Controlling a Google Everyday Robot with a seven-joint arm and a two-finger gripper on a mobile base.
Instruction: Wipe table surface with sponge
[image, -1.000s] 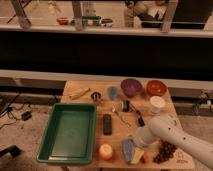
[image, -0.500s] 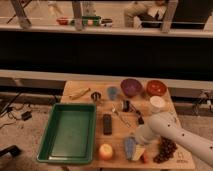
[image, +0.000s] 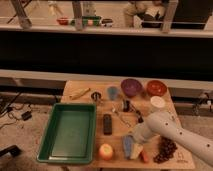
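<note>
The gripper (image: 134, 142) holds the sponge (image: 128, 146), near the bench's (image: 100, 86) near edge. It is partly closed.

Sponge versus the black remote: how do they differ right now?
The sponge is dull blue with a pale yellow layer; the remote is all black. The sponge lies near the table's front edge, with the gripper holding it; the remote lies farther back beside the green tray, apart from the arm. Both are oblong, similar in length, and lie flat on the table surface.
</note>
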